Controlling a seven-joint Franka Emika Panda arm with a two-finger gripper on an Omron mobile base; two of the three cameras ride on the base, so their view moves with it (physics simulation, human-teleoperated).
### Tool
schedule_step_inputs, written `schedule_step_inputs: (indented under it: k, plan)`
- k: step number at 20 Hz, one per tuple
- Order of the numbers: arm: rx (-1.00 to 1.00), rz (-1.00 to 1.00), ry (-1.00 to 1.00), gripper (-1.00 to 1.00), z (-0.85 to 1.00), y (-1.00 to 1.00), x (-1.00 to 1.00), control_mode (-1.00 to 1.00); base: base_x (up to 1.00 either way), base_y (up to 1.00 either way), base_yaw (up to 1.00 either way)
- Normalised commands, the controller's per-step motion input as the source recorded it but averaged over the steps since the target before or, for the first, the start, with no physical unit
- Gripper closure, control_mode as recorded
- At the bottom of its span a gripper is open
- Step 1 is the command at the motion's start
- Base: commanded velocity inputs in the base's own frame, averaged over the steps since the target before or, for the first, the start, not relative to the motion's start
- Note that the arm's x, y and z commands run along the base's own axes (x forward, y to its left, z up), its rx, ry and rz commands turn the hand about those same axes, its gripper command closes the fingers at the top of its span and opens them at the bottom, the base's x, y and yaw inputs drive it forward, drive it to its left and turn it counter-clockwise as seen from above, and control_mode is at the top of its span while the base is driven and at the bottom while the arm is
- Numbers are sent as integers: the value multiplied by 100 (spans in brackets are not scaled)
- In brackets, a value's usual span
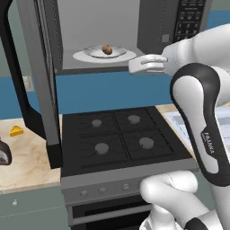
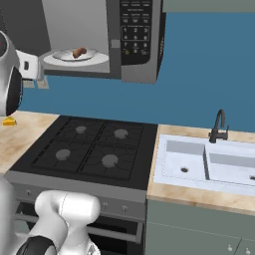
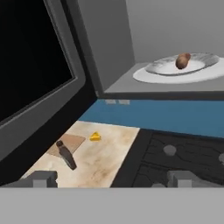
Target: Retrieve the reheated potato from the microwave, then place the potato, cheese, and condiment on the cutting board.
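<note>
Potato (image 1: 107,49): small brown lump, lying on a white round plate (image 1: 90,57) inside the microwave (image 1: 152,27), upper centre of the left base view. The door (image 1: 38,76) stood swung open, running down the left of that frame.

Right base view: potato (image 2: 78,52) at upper left, on the plate (image 2: 60,59); the keypad (image 2: 133,25) showed to its right. This frame took in the sink (image 2: 209,164) and dark faucet (image 2: 218,127) at right, past the black stove (image 2: 84,147).

Hand view: potato (image 3: 182,61) at upper right. This frame alone showed the cutting board (image 3: 76,142) at lower left on the counter (image 3: 109,153), with the condiment (image 3: 66,155) on or beside the board's near edge, exact contact unclear, and the cheese (image 3: 95,137) on the bare counter just right of the board.

Left base view also held the cheese (image 1: 16,131) at left edge, and the condiment (image 1: 3,153) cut off below it.

Gripper (image 3: 113,178): fingertips stood wide apart at the bottom of the hand view, clasping nothing. The potato lay well above and right of them in that frame, not touched.
</note>
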Motion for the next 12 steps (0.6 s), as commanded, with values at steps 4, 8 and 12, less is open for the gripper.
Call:
schedule_step_inputs:
  k: [4,8,12]
  plan:
    - [0,-13,22,-100,12,-35,48,-100,0,0,0]
    - [0,-15,13,-100,10,-26,57,-100,0,0,0]
    - [-2,-10,1,-100,5,-11,62,-100,0,0,0]
